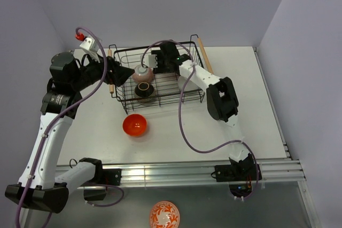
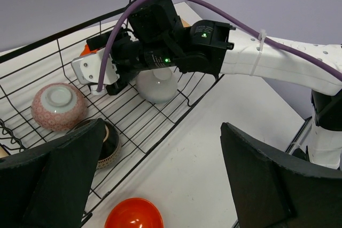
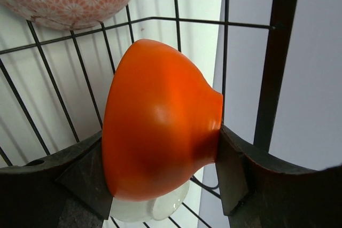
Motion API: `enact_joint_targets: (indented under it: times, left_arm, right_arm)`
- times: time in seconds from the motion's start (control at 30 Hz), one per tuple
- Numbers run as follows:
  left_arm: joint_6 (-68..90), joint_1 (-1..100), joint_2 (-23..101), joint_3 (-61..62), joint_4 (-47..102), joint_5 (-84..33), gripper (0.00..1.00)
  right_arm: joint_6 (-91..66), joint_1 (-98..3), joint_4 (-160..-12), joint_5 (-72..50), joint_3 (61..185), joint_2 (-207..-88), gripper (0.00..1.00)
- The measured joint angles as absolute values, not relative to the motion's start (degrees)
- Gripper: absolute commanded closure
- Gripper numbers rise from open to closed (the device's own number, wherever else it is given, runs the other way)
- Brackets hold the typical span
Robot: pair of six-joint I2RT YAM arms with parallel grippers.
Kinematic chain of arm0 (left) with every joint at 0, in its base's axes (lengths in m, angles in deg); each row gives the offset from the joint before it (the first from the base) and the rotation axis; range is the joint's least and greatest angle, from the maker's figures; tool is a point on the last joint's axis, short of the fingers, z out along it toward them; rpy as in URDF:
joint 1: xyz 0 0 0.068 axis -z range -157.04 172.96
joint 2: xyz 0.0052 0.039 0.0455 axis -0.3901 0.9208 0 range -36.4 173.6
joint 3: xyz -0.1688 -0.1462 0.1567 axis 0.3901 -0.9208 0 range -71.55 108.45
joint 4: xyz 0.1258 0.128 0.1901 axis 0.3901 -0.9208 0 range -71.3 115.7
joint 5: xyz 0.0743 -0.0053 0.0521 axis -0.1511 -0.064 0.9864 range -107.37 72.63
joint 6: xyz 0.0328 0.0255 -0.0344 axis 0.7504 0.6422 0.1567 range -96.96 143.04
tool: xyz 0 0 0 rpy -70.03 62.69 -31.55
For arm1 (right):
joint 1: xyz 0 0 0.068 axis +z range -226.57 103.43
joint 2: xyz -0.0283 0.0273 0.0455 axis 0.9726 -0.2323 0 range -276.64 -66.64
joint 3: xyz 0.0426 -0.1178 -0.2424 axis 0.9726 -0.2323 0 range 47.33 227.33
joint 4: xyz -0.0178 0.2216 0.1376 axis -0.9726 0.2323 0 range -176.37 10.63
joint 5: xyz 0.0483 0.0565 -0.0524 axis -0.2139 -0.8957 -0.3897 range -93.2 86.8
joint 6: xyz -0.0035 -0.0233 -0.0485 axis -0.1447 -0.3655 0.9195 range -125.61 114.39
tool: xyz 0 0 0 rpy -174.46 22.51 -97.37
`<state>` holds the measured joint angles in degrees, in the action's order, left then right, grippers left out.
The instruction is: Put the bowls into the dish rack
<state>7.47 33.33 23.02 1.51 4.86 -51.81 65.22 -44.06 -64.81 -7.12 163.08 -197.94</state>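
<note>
The black wire dish rack [image 1: 184,85] stands at the back middle of the table. In it lie an upside-down pale pink bowl [image 1: 142,73], a dark patterned bowl [image 1: 144,90] and a white bowl [image 2: 156,85] on its side. My right gripper [image 3: 160,148] is inside the rack's far part, shut on a glossy orange bowl [image 3: 157,121] held to the left of the white bowl [image 3: 152,209]. A second orange bowl [image 1: 134,125] sits upright on the table in front of the rack. My left gripper [image 2: 163,185] is open and empty, above the rack's near-left side.
The rack has a wooden rod handle at its left end [image 1: 111,73] and right end [image 1: 205,56]. An orange-and-white patterned bowl [image 1: 164,214] lies below the table's front rail. Walls close the table at the back and both sides.
</note>
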Motion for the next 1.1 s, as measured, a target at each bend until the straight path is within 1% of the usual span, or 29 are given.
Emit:
enact_joint_targets:
  times: [0.53,0.8,0.87,0.9,0.93,1.0,1.03,1.1]
  left_arm:
    - [8.8,32.0,22.1,1.3,3.7,-52.4,0.05]
    - [8.8,31.8,22.1,1.3,3.7,-52.7,0.05]
    - [8.8,31.8,22.2,1.3,3.8,-53.0,0.05]
    - [8.8,31.8,22.2,1.3,3.8,-53.1,0.05]
    - [8.8,31.8,22.3,1.3,3.8,-53.2,0.05]
    - [8.8,31.8,22.4,1.3,3.8,-53.2,0.05]
    - [8.8,31.8,22.4,1.3,3.8,-53.2,0.05]
    - [8.8,31.7,22.4,1.3,3.8,-53.2,0.05]
  right_arm:
    - [66.6,-42.2,-67.8,-3.6,163.2,-199.8,1.00]
    - [67.4,-42.0,-66.8,-1.7,163.6,-202.2,1.00]
    - [67.5,-41.9,-65.5,-1.2,164.1,-202.4,0.93]
    - [67.6,-41.9,-65.2,-1.0,164.4,-202.6,0.88]
    - [67.6,-41.8,-65.1,-0.7,164.7,-202.7,0.79]
    - [67.8,-41.8,-64.7,-0.5,165.3,-202.9,0.69]
    - [67.8,-41.7,-64.4,-0.4,165.5,-202.9,0.58]
    - [67.8,-41.7,-64.3,-0.2,165.5,-202.9,0.48]
